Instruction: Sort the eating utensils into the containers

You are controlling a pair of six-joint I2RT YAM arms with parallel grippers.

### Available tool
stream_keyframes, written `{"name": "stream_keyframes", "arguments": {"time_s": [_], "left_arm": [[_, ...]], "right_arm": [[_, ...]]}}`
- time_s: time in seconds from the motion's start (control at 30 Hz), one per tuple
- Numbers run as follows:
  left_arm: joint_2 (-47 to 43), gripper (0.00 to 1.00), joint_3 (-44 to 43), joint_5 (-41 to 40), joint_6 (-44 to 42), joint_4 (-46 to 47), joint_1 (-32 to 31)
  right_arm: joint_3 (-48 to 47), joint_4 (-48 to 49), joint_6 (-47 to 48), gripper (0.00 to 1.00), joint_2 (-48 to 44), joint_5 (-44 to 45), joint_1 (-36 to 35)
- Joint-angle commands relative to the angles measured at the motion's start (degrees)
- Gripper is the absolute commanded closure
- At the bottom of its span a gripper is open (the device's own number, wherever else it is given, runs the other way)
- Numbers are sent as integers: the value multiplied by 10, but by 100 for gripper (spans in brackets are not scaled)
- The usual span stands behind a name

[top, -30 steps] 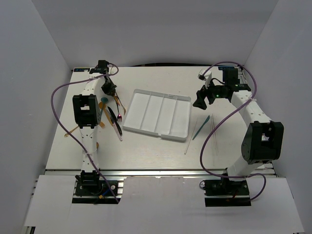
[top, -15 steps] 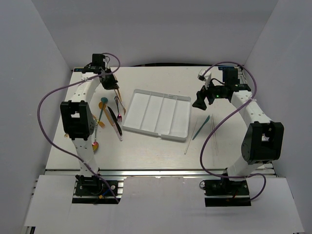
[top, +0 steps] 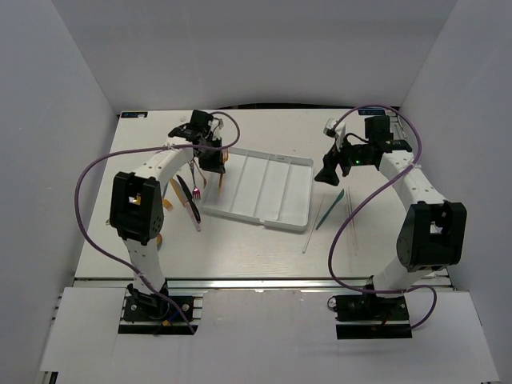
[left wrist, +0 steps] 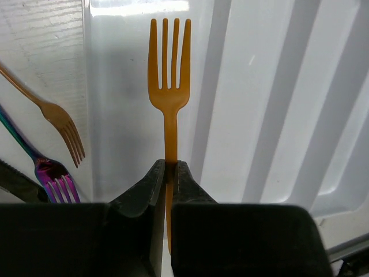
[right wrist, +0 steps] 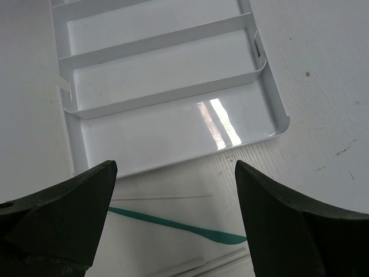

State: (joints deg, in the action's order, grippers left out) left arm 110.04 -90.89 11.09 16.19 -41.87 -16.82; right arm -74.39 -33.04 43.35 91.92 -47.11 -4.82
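Pinching orange fork (left wrist: pixel 169 95) over tray (left wrist: pixel 259 115), handle hidden by left end effector (left wrist: pixel 168 165)

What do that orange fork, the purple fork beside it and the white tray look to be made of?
The orange fork looks like matte plastic: even colour, no metallic glint. The purple fork seems metal with an iridescent coating, its sheen shifting purple to teal, though coated plastic is possible. The white tray is probably glossy moulded plastic: thin walls, rounded corners, bright reflections.

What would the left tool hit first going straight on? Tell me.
Probably the white tray, its end compartment floor; the orange fork it grips would touch before the left tool itself. Depth is unclear.
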Motion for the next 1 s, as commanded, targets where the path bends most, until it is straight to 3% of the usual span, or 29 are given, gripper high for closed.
{"name": "stream_keyframes", "arguments": {"time_s": [0.0,0.07,0.1,0.2,0.33,0.5,0.67,0.8,0.97], "left_arm": [[12,84,-14,-38,-17,11,-15],[29,73,-24,-39,-10,9,-21],[31,56,-27,-41,-4,8,-22],[24,35,-32,-46,7,7,-23],[-10,25,-32,-56,17,9,-23],[-96,24,26,-56,63,19,-1],[-203,24,129,-14,118,34,78],[-306,24,201,-17,140,32,135],[-435,24,284,-55,161,7,167]], "right_arm": [[2,-7,10,11,-15,-21,3],[4,-9,10,11,-16,-22,3],[5,-13,11,11,-16,-23,3],[10,-19,10,11,-19,-25,3],[17,-26,7,11,-19,-27,-5],[16,-29,-9,11,-11,-22,-38],[-9,20,-81,12,14,28,-114],[-93,47,-149,12,84,117,-201],[-266,43,-273,15,193,154,-277]]}}
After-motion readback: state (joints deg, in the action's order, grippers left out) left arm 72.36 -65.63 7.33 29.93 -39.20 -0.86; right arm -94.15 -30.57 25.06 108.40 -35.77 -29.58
